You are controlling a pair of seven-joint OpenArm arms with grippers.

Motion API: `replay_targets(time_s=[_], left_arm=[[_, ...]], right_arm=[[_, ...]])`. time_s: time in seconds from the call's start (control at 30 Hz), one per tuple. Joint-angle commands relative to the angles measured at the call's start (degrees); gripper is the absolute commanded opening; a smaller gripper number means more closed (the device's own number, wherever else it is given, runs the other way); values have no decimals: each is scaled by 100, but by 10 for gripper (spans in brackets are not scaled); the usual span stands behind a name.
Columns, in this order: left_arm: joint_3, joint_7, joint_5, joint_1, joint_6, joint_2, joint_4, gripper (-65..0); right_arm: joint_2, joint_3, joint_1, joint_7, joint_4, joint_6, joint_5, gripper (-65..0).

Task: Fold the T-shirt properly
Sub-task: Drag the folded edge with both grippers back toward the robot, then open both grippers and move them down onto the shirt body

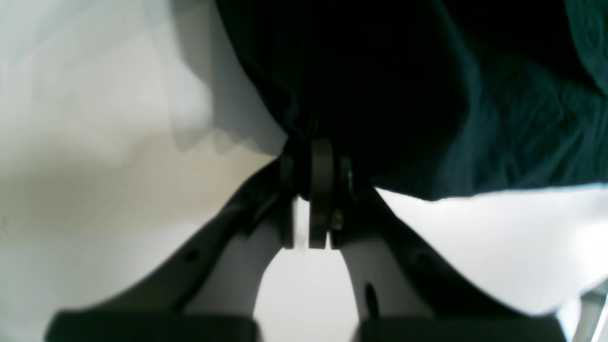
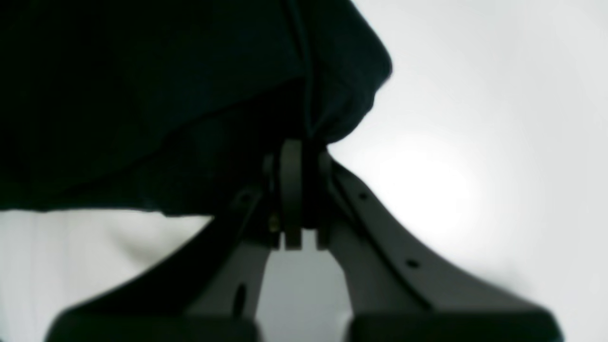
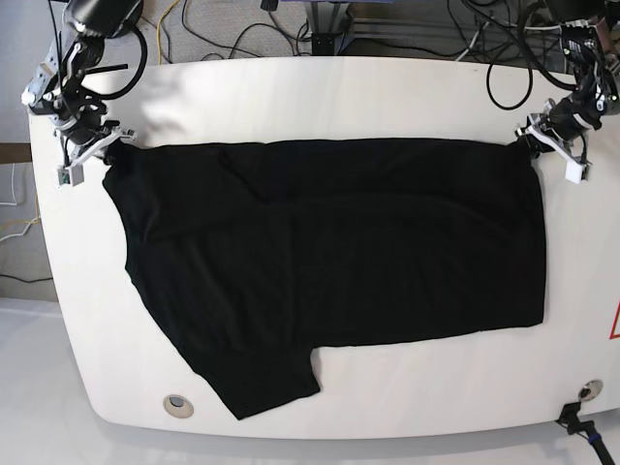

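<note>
T-shirt has its far edge held up above our white table; our left gripper and right gripper each pinch a far corner of it.

White table (rounded corners), black cables tangled behind its far edge

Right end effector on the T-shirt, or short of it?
Touching. The right wrist view shows the right end effector closed on a bunched edge of the T-shirt, fabric pinched between its fingertips.
</note>
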Motion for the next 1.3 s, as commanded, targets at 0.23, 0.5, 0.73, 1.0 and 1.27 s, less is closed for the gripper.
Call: replay_targets(time_s=[0.23, 0.5, 0.73, 1.0, 1.27], left_arm=[[-32, 161, 158, 498, 33, -481, 34, -624], [-40, 161, 149, 868, 33, -684, 34, -624], [-49, 161, 149, 1088, 33, -833, 43, -624], [-40, 161, 149, 1079, 33, -842, 43, -623], [-49, 161, 158, 1061, 33, -868, 52, -385]], right_arm=[[-219, 188, -1074, -325, 1197, 42, -118, -650], [-228, 206, -1795, -325, 1505, 42, -92, -650], [-228, 470, -1979, -325, 1558, 51, -127, -650], [-228, 452, -2023, -325, 1558, 42, -127, -650], [-228, 461, -2006, -325, 1927, 42, -83, -461]])
